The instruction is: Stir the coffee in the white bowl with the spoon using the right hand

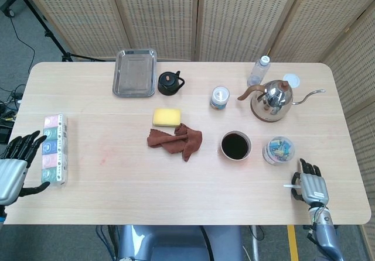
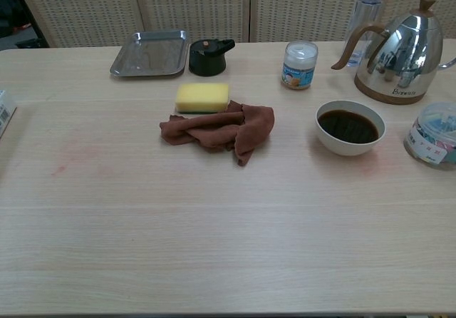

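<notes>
Head view: the right hand [image 1: 312,186] lies flat near the table's [image 1: 117,179] near right edge, fingers pointing to the far side and slightly apart. A small white piece sticks out at its left side, by the thumb; it may be the spoon, but it is too small to tell, and whether the hand pinches it cannot be told. The chest view does not show this hand.

Just beyond the hand, to its far left, stands a clear jar [image 1: 278,150] of coloured bits. Left of the jar, close beside it, is the white bowl [image 1: 235,146] filled with dark coffee [image 2: 348,126]; it sits apart from the hand.

Farther back stand a steel kettle [image 1: 272,100] with a brown handle, a water bottle [image 1: 260,71], and a small white-lidded tin [image 1: 220,96]. Left of the bowl lies a crumpled brown cloth [image 1: 176,140], touching a yellow sponge [image 1: 166,117] on its far side. Beyond those are a black pot [image 1: 169,83] and a steel tray [image 1: 135,72], side by side.

At the table's left edge, the left hand [image 1: 14,164] is spread and empty, just beside a pack of tissues [image 1: 54,148].
</notes>
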`<state>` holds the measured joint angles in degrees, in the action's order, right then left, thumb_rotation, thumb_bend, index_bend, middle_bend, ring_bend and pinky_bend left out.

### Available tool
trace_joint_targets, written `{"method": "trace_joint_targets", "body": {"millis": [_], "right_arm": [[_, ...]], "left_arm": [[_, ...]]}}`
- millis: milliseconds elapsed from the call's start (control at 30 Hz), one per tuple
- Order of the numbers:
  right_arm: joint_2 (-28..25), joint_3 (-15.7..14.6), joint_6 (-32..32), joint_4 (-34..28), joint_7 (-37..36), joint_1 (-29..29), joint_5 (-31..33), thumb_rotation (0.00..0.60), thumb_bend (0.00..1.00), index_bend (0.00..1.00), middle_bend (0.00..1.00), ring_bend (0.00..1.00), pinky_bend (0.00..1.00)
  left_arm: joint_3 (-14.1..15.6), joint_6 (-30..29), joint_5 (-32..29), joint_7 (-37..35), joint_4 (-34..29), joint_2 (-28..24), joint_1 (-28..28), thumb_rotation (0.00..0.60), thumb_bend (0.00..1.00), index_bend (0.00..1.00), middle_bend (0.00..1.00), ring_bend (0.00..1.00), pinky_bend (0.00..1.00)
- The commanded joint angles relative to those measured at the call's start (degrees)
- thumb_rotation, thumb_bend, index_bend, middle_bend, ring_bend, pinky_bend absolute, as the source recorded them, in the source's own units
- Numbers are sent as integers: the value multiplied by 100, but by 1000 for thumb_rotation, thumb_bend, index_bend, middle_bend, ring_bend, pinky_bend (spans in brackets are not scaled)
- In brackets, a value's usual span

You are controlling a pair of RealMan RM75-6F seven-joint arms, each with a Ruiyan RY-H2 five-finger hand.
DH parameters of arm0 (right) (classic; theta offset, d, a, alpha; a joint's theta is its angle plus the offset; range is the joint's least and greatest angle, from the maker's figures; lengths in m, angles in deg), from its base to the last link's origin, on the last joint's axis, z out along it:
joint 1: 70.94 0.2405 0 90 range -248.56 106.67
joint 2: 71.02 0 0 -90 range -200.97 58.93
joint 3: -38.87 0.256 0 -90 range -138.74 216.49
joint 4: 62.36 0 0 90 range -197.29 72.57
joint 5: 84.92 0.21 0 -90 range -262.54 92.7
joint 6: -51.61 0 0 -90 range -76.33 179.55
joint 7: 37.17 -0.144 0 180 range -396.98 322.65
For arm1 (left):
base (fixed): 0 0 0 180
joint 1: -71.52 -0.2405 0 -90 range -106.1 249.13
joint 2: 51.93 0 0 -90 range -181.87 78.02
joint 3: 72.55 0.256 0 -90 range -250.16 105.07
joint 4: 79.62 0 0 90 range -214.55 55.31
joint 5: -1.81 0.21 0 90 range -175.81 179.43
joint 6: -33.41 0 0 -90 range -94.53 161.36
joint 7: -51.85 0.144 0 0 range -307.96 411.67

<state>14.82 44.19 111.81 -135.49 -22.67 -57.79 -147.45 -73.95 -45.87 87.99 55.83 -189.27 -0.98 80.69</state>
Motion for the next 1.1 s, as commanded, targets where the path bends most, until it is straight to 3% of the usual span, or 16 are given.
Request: {"method": "trace_joint_targets", "body": {"millis": [33,500,1100], "right_arm": [[-5,-2,23,-7,15,2,-6,600,364,578,0,0,0],[-91,48,163,-93,-26,-12,-19,600,440,623,0,0,0],[-588,335,533,-757,-250,-87,74,600,517,641,0,0,0]], "left_arm": [[-1,2,-4,-2,0,-1,1,600,59,0,0,0,0],[-4,34,-31,1,-7,-6,18,600,60,0,0,0,0],[2,43,-32,7,-12,-3,23,600,59,0,0,0,0]]}}
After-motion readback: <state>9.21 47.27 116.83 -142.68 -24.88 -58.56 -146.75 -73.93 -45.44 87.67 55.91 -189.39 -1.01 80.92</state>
